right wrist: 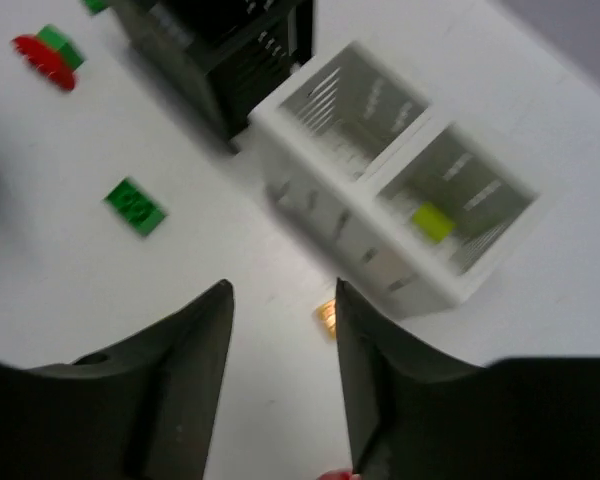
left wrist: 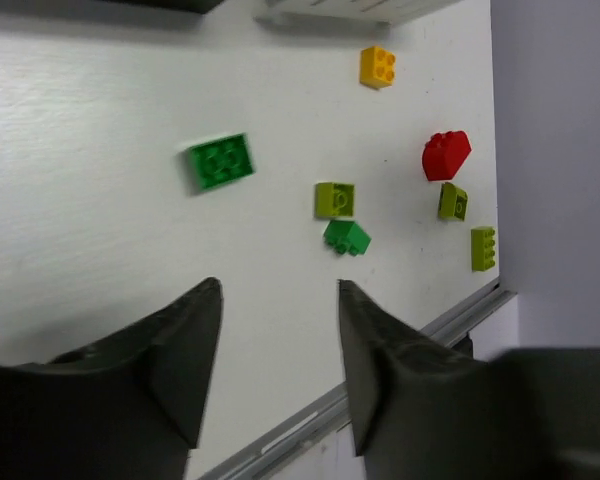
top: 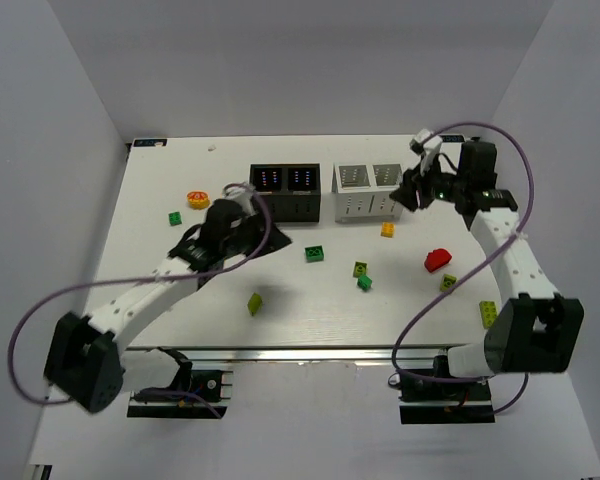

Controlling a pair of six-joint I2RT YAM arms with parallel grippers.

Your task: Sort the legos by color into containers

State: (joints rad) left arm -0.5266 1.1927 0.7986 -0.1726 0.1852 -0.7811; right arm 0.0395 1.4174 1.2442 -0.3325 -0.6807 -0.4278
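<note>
The black container (top: 285,190) and the white container (top: 368,190) stand side by side at the back. A lime lego (right wrist: 433,221) lies in one compartment of the white container (right wrist: 400,200). Loose legos lie in front: a green brick (left wrist: 220,161), an orange one (left wrist: 377,66), a red one (left wrist: 446,155), a lime one (left wrist: 334,199) and a small green one (left wrist: 346,237). My left gripper (left wrist: 280,290) hangs open and empty over bare table in front of the black container. My right gripper (right wrist: 283,290) is open and empty beside the white container, above the orange brick (right wrist: 326,315).
A red-orange round piece (top: 198,199) and a green brick (top: 175,218) lie left of the black container. Lime bricks sit at the front (top: 255,303) and by the right edge (top: 488,313). Purple cables loop off both arms. White walls enclose the table.
</note>
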